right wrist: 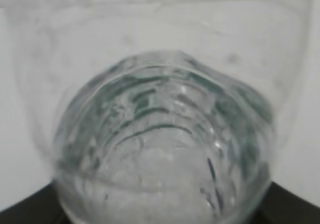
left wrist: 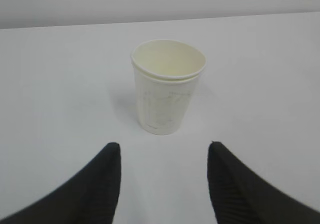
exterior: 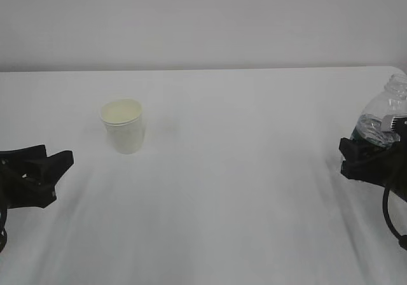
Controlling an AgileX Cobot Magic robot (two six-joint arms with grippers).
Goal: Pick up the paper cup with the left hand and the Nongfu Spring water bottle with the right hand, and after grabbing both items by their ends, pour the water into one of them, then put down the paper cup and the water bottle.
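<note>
Exterior view: the paper cup (exterior: 124, 125) stands upright on the white table (exterior: 241, 189), left of the middle. The left hand (exterior: 54, 164) is raised at the left edge, well short of the cup, its jaws apart and empty. At the far right the water bottle (exterior: 383, 119) rises above the right hand (exterior: 365, 154), which sits against its lower part.

Left wrist view: the cup (left wrist: 167, 86) is centred ahead of the two dark fingers (left wrist: 100, 184), which stand wide with bare table between them and the cup. It looks empty, though its bottom is hidden.

Right wrist view: the bottle (right wrist: 162, 149) fills the frame, its ribbed clear body pressed close between the dark finger corners. The jaws look clamped on the bottle, or very nearly so.

The picking-up step is in hand, I judge. Next the left hand must slide forward until the cup sits between its fingers, then close gently, since thin paper crushes easily.
</note>
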